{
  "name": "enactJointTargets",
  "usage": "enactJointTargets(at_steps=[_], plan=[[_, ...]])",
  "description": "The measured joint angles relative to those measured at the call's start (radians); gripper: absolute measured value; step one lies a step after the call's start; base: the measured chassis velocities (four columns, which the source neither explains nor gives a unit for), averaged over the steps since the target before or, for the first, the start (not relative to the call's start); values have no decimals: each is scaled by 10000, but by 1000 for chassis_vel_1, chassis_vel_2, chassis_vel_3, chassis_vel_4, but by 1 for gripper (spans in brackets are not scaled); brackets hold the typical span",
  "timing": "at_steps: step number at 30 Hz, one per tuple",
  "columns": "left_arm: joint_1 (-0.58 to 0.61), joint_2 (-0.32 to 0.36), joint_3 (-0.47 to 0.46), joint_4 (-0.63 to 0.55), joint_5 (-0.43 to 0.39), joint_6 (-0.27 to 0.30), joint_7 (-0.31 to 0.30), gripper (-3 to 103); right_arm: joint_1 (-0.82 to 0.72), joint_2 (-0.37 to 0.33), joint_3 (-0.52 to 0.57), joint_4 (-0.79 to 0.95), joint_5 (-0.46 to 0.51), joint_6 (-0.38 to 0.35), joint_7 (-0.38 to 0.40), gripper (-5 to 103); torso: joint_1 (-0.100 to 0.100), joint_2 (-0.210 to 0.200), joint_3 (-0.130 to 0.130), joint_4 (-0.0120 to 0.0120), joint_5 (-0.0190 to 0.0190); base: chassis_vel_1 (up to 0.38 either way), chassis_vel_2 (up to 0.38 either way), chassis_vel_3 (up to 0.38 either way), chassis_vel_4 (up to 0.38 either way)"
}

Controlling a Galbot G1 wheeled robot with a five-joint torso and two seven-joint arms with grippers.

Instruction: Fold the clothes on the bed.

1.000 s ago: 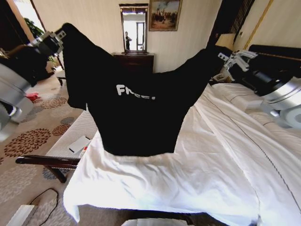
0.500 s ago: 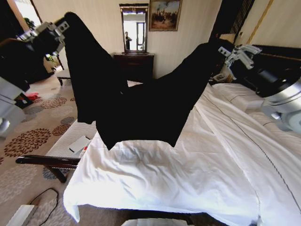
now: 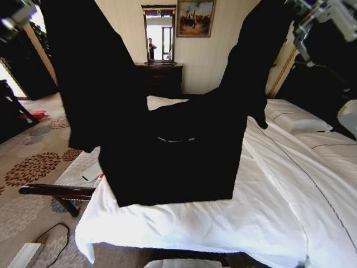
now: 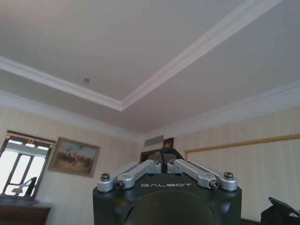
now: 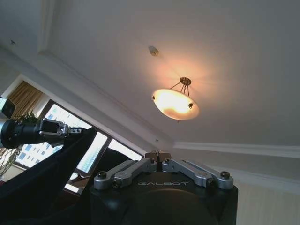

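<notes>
Two arms are raised high in the head view. The left gripper (image 3: 14,17) sits at the upper left corner of the frame and the right gripper (image 3: 318,14) at the upper right corner, each at a top corner of the black T-shirt (image 3: 167,145). Compared with half a second ago, both grippers have gone up and outward, from high on the frame sides to its top edge. The shirt now hangs as two long dark bands falling from the upper corners to a sagging middle. Its lower edge lies at centre frame, over the near part of the white bed (image 3: 268,212); whether the hem touches the sheet cannot be told. A thin pale line crosses the shirt's middle; the white lettering seen a second ago is not readable now. The bench (image 3: 67,190) at lower left and the mirror (image 3: 159,33) at top centre stand as before.

Left wrist view: left gripper (image 4: 165,161) at bottom centre, pointing at the ceiling. Its silver linkages are drawn in toward the middle, fingertips together. Black cloth is visible at them, so the gripper appears to hold the shirt.

Right wrist view: right gripper (image 5: 158,155) at bottom centre, below a lit ceiling lamp (image 5: 175,104). Linkages are likewise drawn in and the tips clenched. At middle left the left gripper (image 5: 77,131) is clamped on the shirt's edge, and black fabric (image 5: 42,183) slopes down from it toward the lower left.
</notes>
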Motion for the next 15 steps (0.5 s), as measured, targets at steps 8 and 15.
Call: enactJointTargets(at_steps=[8, 15], plan=[[748, -1360, 3695, 55, 2486, 1327, -453, 0, -87, 218, -3543, -965, -2209, -99, 186, 0, 2, -1, 2, 2, 1, 0, 0, 0, 0], [536, -2974, 8166, 1924, 6139, 1708, -277, 0, 883, 1499, -7191, -2991, -3849, -3, 354, 0, 3, -3, 3, -10, 1, 0, 0, 0, 0]])
